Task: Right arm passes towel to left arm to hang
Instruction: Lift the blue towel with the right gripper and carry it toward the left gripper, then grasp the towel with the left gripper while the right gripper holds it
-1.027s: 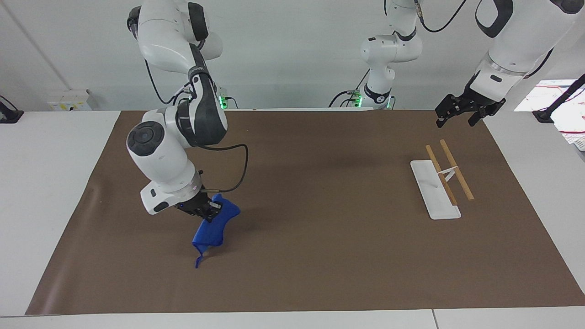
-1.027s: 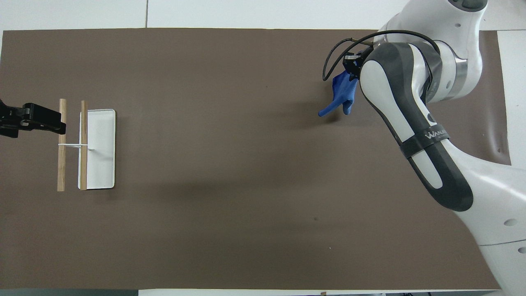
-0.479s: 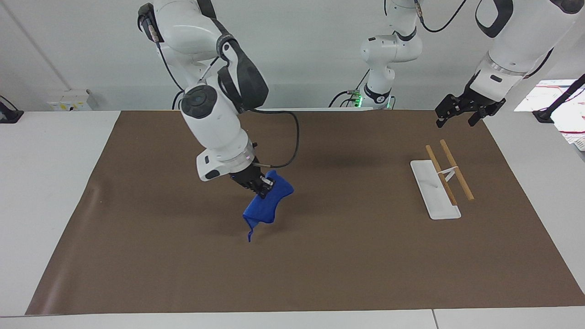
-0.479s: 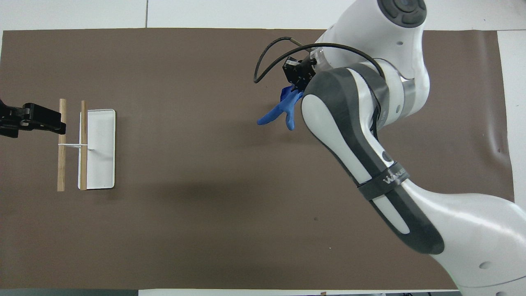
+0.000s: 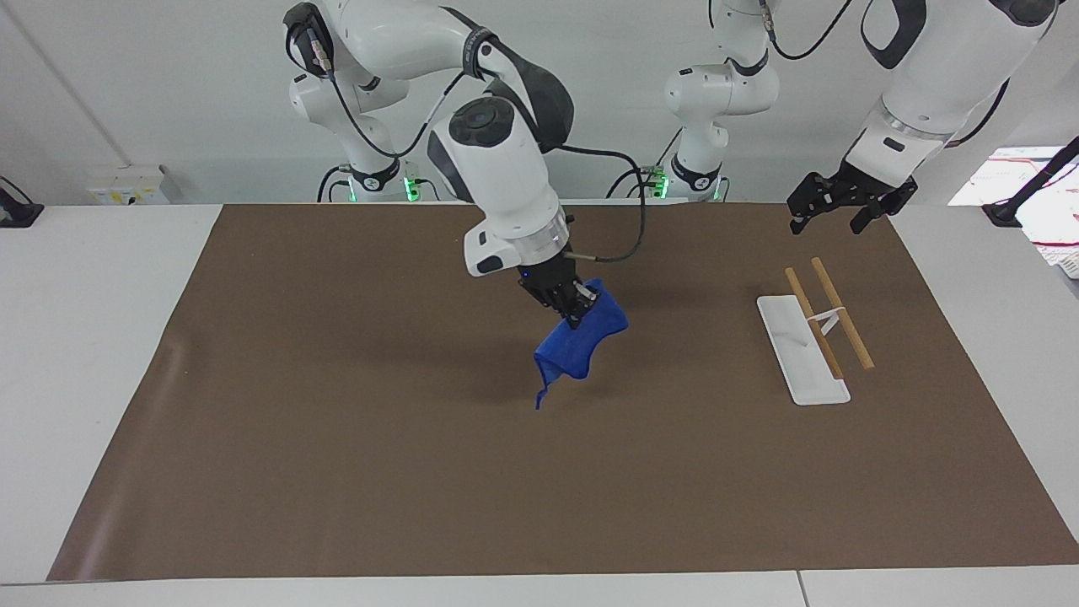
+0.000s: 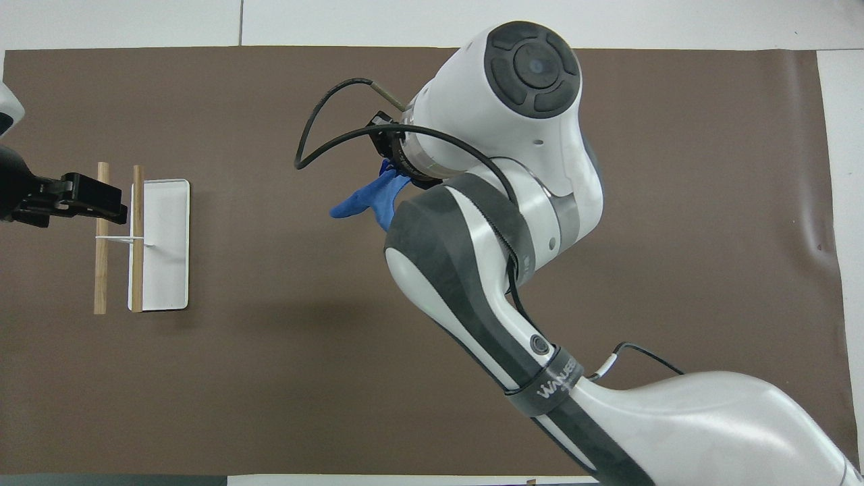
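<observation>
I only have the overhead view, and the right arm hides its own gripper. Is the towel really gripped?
Observer: Yes, the right gripper is shut on the towel's top edge.
Operator: Is the towel dragging on the mat?
Observer: No, it hangs clear of the mat.
Operator: The left gripper looks as if it's on the rack.
Observer: The left gripper is in the air above the rack, open and not touching it.

- A plain white wall (image 5: 169,84) rises at the robots' end.
- A brown mat (image 5: 337,421) covers the white table (image 5: 84,337).
- A small white box (image 5: 126,184) sits against the wall.
</observation>
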Motion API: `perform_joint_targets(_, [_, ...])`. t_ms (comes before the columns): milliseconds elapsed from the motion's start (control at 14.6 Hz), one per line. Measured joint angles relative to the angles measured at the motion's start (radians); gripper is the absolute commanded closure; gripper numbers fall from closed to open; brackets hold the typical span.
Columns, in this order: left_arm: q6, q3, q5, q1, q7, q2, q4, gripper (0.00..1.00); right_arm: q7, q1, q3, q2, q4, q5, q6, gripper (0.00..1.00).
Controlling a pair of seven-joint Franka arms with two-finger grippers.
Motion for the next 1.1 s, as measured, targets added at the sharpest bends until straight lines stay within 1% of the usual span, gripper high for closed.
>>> perform_joint_targets(137, [0.023,-0.001,-0.025,-0.018,-0.130,-0.004,-0.025,0.00,0.068,0.032,0.001,-0.006,0.008,0.000,0.006,1.00])
perform_joint_targets(411, [0.138,-0.006,-0.142,-0.053,-0.479,-0.016,-0.122,0.00,0.173,0.035,0.043,-0.038,0.026,0.000,0.007,1.00])
perform_joint_targets(548, [0.194,-0.007,-0.219,-0.065,-0.672,-0.016,-0.164,0.00,0.215,0.034,0.050,-0.043,0.041,0.002,0.007,1.00])
perform_joint_targets(685, [0.215,-0.007,-0.286,-0.074,-0.823,-0.019,-0.195,0.00,0.237,0.034,0.053,-0.043,0.055,0.012,0.010,1.00])
perform_joint_targets(822, [0.241,-0.008,-0.362,-0.082,-0.931,-0.034,-0.234,0.00,0.244,0.034,0.055,-0.043,0.062,0.016,0.023,1.00])
perform_joint_targets(959, [0.311,-0.008,-0.434,-0.086,-1.011,-0.059,-0.290,0.00,0.252,0.034,0.059,-0.043,0.063,0.017,0.029,1.00])
perform_joint_targets(1096, [0.365,-0.008,-0.481,-0.089,-1.067,-0.076,-0.330,0.00,0.257,0.034,0.066,-0.043,0.063,0.017,0.038,1.00])
